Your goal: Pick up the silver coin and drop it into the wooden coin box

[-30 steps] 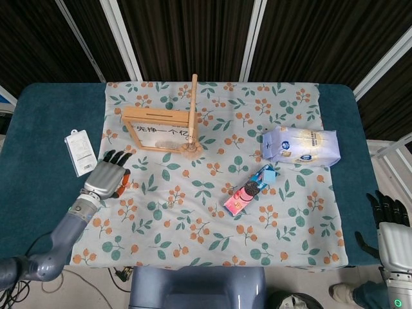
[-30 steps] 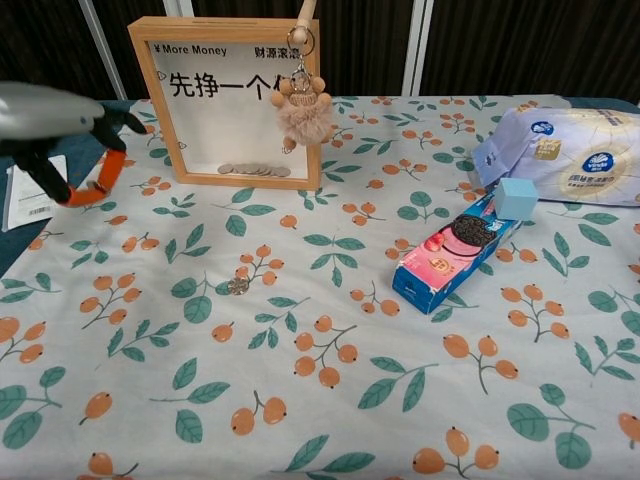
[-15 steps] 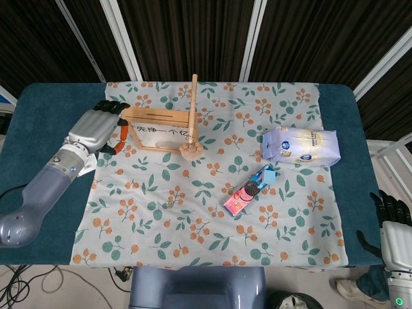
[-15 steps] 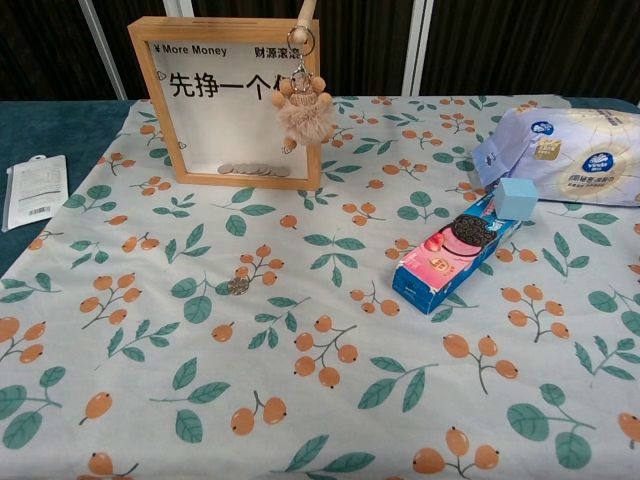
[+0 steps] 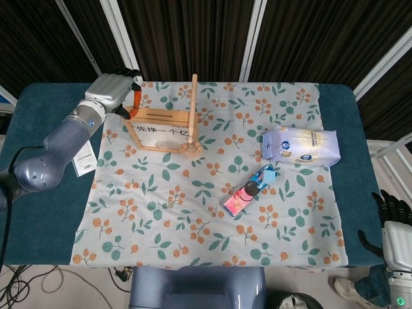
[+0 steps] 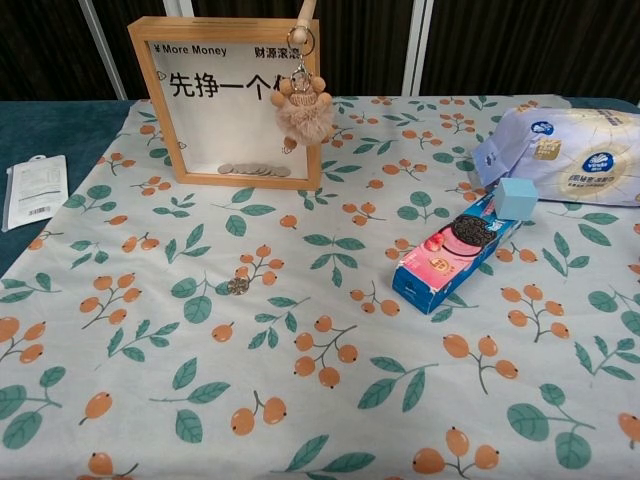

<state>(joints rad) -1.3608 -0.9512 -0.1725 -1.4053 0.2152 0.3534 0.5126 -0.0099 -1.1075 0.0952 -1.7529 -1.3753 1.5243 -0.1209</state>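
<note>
Left hand point(image 5: 114, 89) over the back left corner of the coin box point(image 5: 159, 129); fingers point(image 5: 131, 72) curled down toward the top edge. Whether they pinch anything, cannot tell: the tips are dark, small, and nothing shows between them. Orange pad on the thumb side lies at the box's corner. Chest view does not show this hand.

Right hand point(image 5: 394, 222) low at the bench's point(image 5: 45, 193) right edge, well apart from everything, fingers point(image 5: 386, 205) pointing up and slightly apart, holding nothing.

A coin point(image 6: 238, 286) lies flat on the floral cloth point(image 6: 300, 400), in front of the box and well apart from it, in a patch between printed leaves. In the head view it is only a faint speck.

Handling, as judgement: small, thin, rigid metal disc, light, smooth and likely slippery; flat on soft cloth, so no edge stands proud. Best taken by pinching across the rim between thumb and one finger, pressing slightly into the cloth to get under it. Then edge-on into the slot point(image 5: 158, 114) along the box's top.

Box already has several coins heaped at its bottom point(image 6: 254, 169).
</note>
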